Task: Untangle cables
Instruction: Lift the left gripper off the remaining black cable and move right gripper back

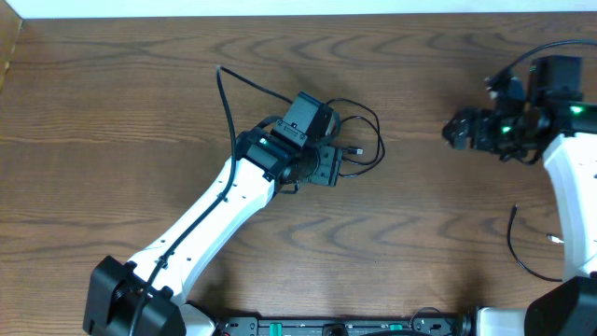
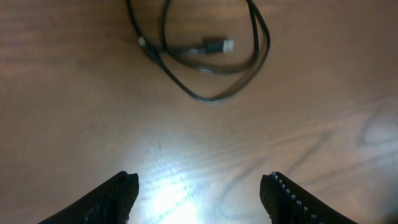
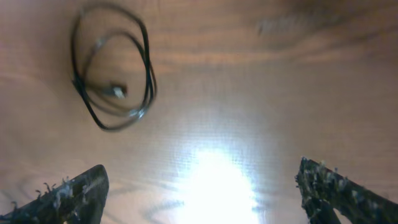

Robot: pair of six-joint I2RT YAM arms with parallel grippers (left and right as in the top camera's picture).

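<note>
A thin black cable point(image 1: 380, 142) lies in a loose loop on the wooden table, its silvery plug point(image 1: 355, 149) inside the loop. My left gripper point(image 1: 328, 174) hovers just left of the loop, open and empty. In the left wrist view the cable point(image 2: 209, 100) and plug point(image 2: 220, 46) lie ahead of the open left gripper point(image 2: 199, 186), well apart from it. My right gripper point(image 1: 453, 131) is farther right, open and empty. The right wrist view shows the cable point(image 3: 115, 127) and its plug point(image 3: 117, 91) far off at upper left of the right gripper point(image 3: 202, 186).
Another thin black cable point(image 1: 511, 239) curves on the table point(image 1: 112, 140) near the right arm's base. A black cord point(image 1: 224, 98) arcs up behind the left wrist. The table's left edge point(image 1: 7, 65) meets a raised border.
</note>
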